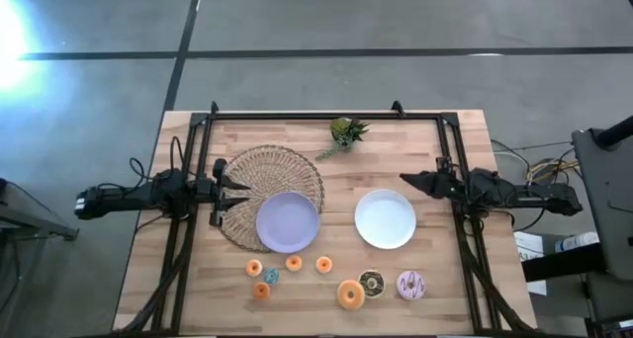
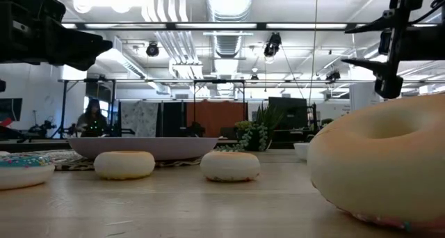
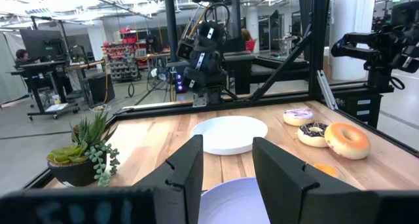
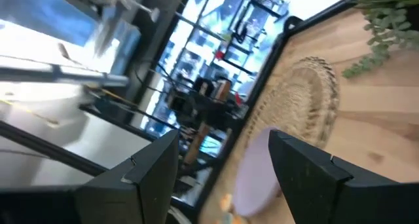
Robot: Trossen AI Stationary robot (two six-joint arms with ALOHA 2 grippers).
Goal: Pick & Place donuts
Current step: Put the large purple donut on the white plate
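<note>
Glossy toy donuts [image 1: 350,294] on wood table [image 1: 445,279]; left hand [image 1: 229,193], right hand [image 1: 407,183] spread, empty.

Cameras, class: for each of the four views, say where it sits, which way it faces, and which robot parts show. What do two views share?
High: overhead, straight down; both arms flank the lilac plate and white plate.
Low: table height, level across donuts; arms overhead.
Left wrist: past its own open fingers toward the white plate and right arm.
Right wrist: past its open fingers toward the lilac plate.
Shared: both wrist views show plates.
</note>
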